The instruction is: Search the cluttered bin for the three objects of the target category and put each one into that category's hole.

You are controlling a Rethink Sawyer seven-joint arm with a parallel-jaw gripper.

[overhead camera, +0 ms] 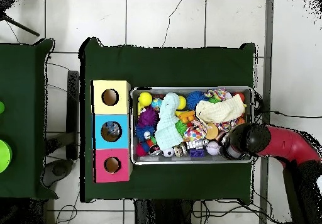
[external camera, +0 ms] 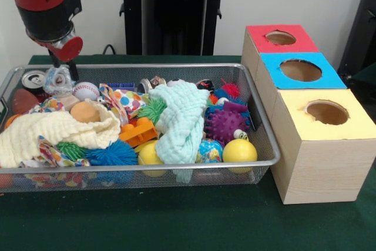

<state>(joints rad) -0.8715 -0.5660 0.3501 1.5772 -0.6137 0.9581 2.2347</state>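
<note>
The arm is hanging over the far corner of the wire bin (external camera: pixel 267 145), its gripper (external camera: pixel 59 80) sitting just beside a baseball (external camera: pixel 86 90); the gripper is spread, though whether it's pinching something, there's no telling from here. Which category is wanted isn't showing, but the baseball is looking light, hard and round, likely to roll, so it's asking for a grip across its middle. The three holed boxes (external camera: pixel 301 70) are waiting beside the bin

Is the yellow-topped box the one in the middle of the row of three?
No: the blue-topped box sits in the middle, with the yellow-topped box at one end.
</note>
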